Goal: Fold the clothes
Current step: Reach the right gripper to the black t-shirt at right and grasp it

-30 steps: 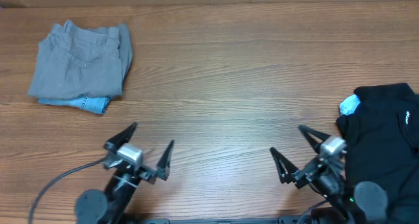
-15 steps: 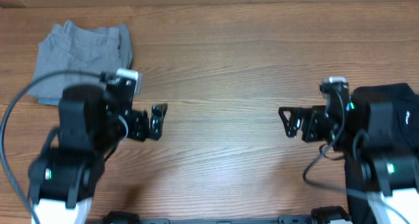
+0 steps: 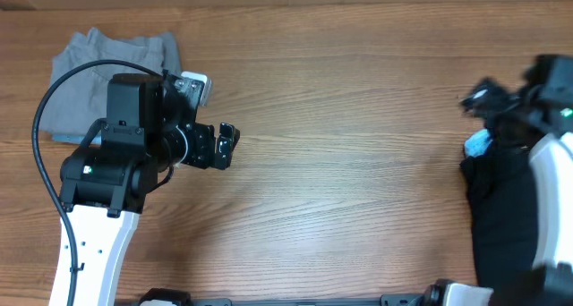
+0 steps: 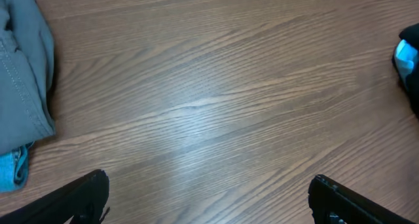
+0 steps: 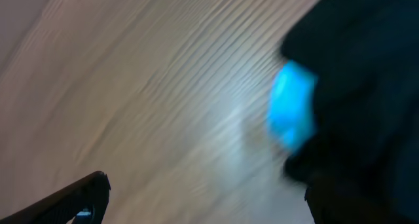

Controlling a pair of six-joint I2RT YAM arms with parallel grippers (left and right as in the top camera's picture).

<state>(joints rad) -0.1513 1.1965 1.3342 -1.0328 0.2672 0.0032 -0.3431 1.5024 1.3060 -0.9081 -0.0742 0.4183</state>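
Observation:
The clothes lie in two places. A folded grey garment (image 3: 89, 64) sits at the far left, also in the left wrist view (image 4: 23, 73), with a light-blue denim edge (image 4: 13, 168) under it. A crumpled black shirt (image 3: 501, 208) lies at the right edge, with a light-blue tee (image 3: 477, 145) peeking out beside it. My left gripper (image 3: 226, 145) hovers open over bare wood just right of the grey garment, its fingers wide apart (image 4: 206, 196). My right gripper (image 3: 483, 100) is blurred, open, above the black shirt's (image 5: 366, 73) far corner near the blue patch (image 5: 292, 112), holding nothing (image 5: 206, 198).
A wooden table (image 3: 340, 136) stretches between the two piles. The left arm's black cable (image 3: 40, 127) loops over the grey garment's near side. The table's far edge (image 3: 286, 5) runs along the top of the overhead view.
Both arms moved back from the table's front edge. The left one swung up beside the grey garment. The right one moved right and farther back, over the black shirt. Both grippers stayed open.

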